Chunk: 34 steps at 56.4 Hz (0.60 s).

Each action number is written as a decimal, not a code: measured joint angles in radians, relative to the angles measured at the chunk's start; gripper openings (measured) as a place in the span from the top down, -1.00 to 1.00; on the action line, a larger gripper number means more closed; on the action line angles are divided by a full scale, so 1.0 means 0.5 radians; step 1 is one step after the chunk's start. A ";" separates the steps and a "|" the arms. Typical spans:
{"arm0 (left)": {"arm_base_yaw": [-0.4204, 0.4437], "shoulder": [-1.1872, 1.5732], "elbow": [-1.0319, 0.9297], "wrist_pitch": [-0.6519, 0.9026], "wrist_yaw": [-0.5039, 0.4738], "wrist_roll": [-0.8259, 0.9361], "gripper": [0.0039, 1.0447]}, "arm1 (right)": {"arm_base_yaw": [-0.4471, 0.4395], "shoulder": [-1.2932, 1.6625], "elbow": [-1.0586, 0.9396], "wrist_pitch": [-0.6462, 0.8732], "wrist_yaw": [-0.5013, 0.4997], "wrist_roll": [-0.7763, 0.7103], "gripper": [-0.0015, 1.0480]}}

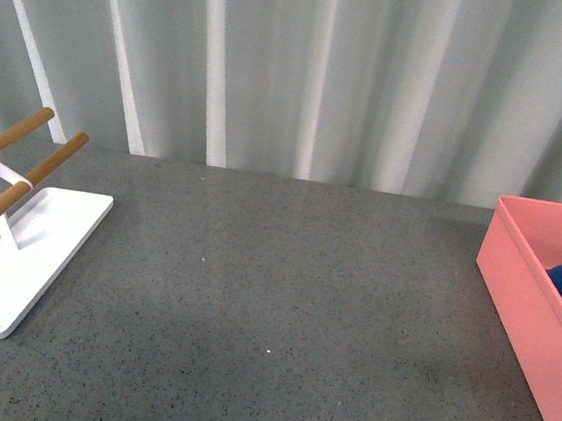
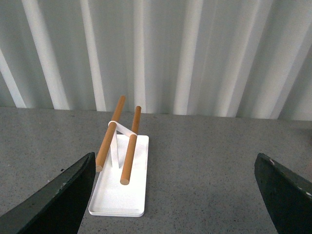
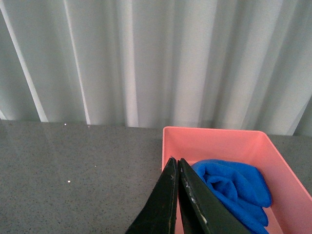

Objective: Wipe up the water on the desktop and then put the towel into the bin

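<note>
Speckled desktop [image 1: 281,301] bare; towel [image 3: 234,187] apparently bunched inside unlabelled bin [image 3: 214,139].

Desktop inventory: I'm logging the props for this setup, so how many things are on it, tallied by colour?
Pink: 1, the bin
Blue: 1, the towel, lying inside the bin
White: 1, the rack base
Wood-brown: 2, the rods on the rack
Total: 5

Staged test bench: speckled desktop [image 1: 281,301], pale curtain backdrop [image 1: 325,74].
</note>
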 joint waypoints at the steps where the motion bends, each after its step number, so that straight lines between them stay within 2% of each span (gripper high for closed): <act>1: 0.000 0.000 0.000 0.000 0.001 0.000 -0.88 | 0.000 -0.016 -0.005 -0.011 -0.001 0.003 0.93; 14: 0.000 0.000 0.000 0.000 0.001 0.000 -0.88 | 0.001 -0.278 -0.086 -0.188 0.002 0.014 0.93; 19: 0.000 0.000 0.000 0.000 0.001 0.000 -0.88 | 0.001 -0.318 -0.124 -0.150 0.001 0.014 0.93; 34: 0.000 0.000 0.000 0.000 0.001 0.000 -0.88 | 0.001 -0.664 -0.127 -0.469 0.008 0.016 0.93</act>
